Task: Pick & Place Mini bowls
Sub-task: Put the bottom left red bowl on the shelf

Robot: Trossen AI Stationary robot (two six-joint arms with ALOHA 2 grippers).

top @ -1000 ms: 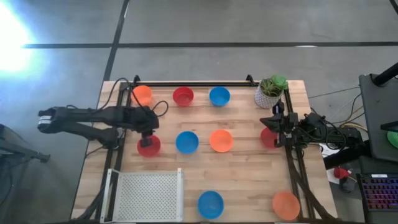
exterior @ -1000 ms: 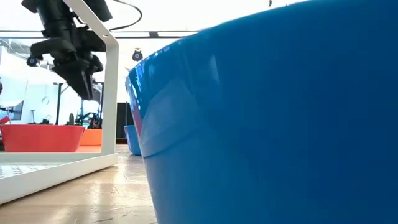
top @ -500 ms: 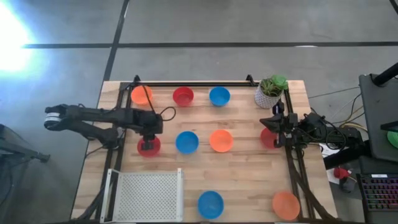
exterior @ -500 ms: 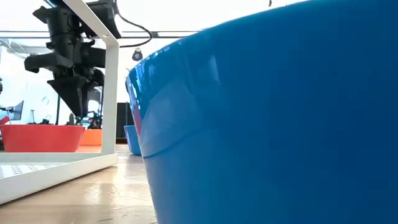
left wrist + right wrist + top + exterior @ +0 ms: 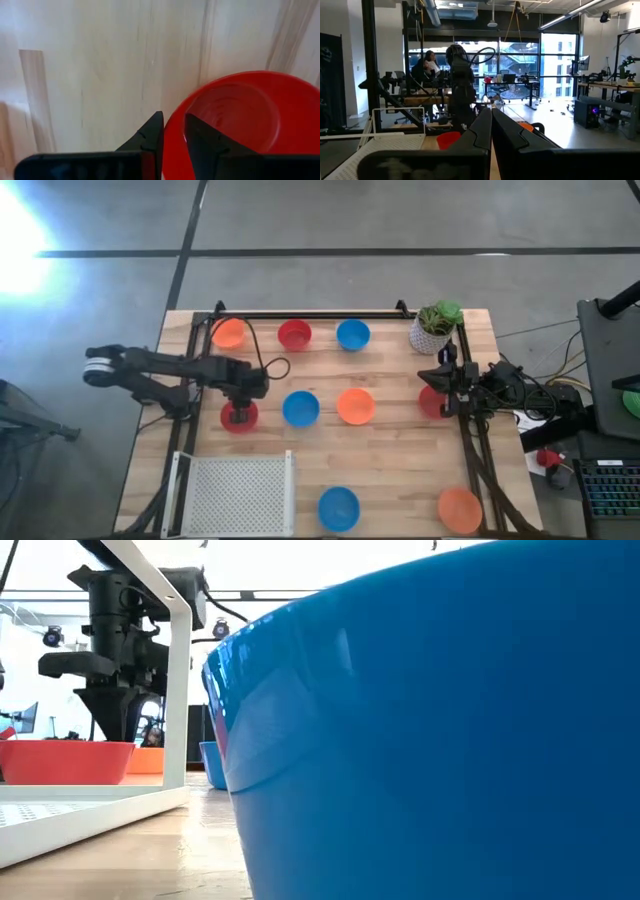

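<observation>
Pale wood planks of the table (image 5: 400, 460) carry nine mini bowls and a white perforated tray (image 5: 238, 495). Only the left wrist view shows the left gripper (image 5: 172, 131) straddling the rim of the red bowl (image 5: 239, 416), one finger inside, one outside, not yet pinching. That bowl holds nothing else. Beside the potted plant (image 5: 434, 326), the right gripper (image 5: 428, 373) waits, fingers pressed together. A blue bowl (image 5: 440, 730) blocks most of the low view.

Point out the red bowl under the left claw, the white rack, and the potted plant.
red bowl (image 5: 235, 107), left wrist view, inner floor of the bowl.
white rack (image 5: 238, 495), high view, perforated floor.
potted plant (image 5: 429, 337), high view, white pot's side.
</observation>
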